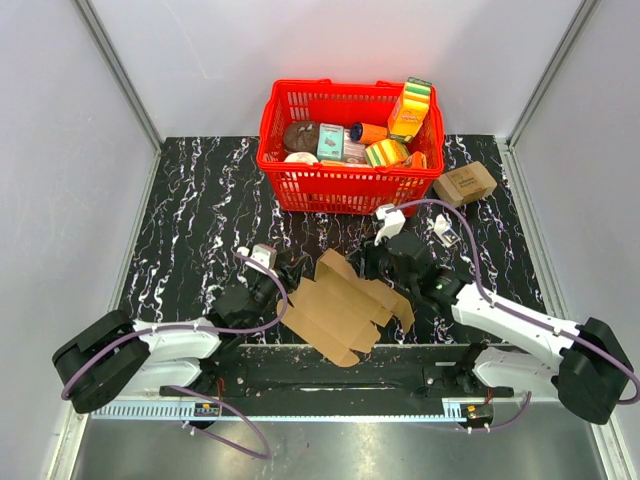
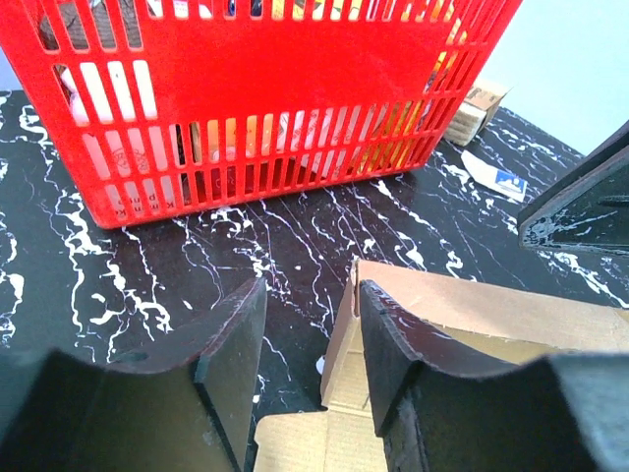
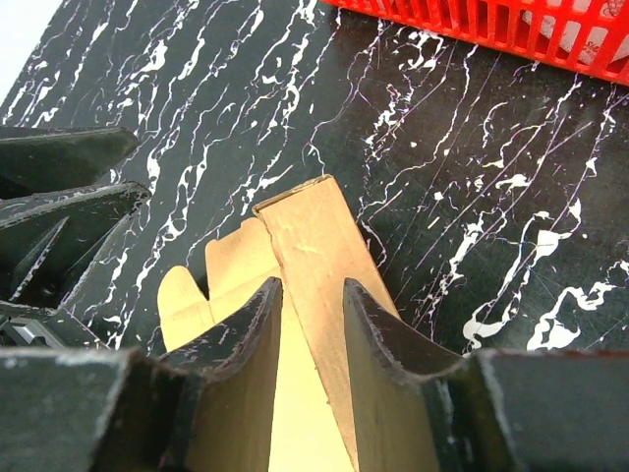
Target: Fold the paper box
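A: Question one: where is the paper box (image 1: pixel 345 305)?
B: Opened out on the black marbled table (image 1: pixel 200 220), near the front edge, between the two arms and apart from the red basket (image 1: pixel 340 185)
A: Left gripper (image 2: pixel 310 305)?
B: Jaws apart, with the box's edge in the gap, close to one finger
A: Right gripper (image 3: pixel 313 295)?
B: Jaws apart too, low over the box's far flap, cardboard showing between them. A small printed carton (image 1: pixel 465 183) sits beside the basket's right corner
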Tool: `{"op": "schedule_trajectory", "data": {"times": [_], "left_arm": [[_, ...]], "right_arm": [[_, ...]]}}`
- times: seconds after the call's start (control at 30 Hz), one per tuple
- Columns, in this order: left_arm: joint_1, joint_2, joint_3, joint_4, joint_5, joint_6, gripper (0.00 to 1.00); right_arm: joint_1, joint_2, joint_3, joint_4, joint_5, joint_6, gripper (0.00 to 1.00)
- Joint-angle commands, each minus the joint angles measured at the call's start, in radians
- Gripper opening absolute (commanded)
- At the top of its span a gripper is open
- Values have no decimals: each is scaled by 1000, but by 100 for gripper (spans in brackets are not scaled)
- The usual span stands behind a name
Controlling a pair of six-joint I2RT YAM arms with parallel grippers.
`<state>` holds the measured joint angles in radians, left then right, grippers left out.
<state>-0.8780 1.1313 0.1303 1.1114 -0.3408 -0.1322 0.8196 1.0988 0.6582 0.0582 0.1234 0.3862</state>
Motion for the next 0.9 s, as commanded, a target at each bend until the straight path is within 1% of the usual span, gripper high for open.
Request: {"op": "schedule_trajectory", "data": {"times": [0.0,0.17,0.23,0.47,0.67,0.87], "left_arm": [[-3,15,29,24,-1,-12,45],[-4,36,29,28,-12,-12,36],[-3,45,25,33,-10,-14,35],[-3,55,3,51,-26,-15,32],[-3,56,-1,57,-29,-14,30],[-3,65,-8,70,-30,-14,29]], "right_arm": [[-8,54,46,40,-4,-29,37],[-20,171,113,69,-64,-70,34],[-23,205,119,101,-74,-76,33],[-33,295,127,189,-90,-87,31],[-34,335,133,242,-90,-101,27],[-34,358,135,269,-116,-104,26]]}}
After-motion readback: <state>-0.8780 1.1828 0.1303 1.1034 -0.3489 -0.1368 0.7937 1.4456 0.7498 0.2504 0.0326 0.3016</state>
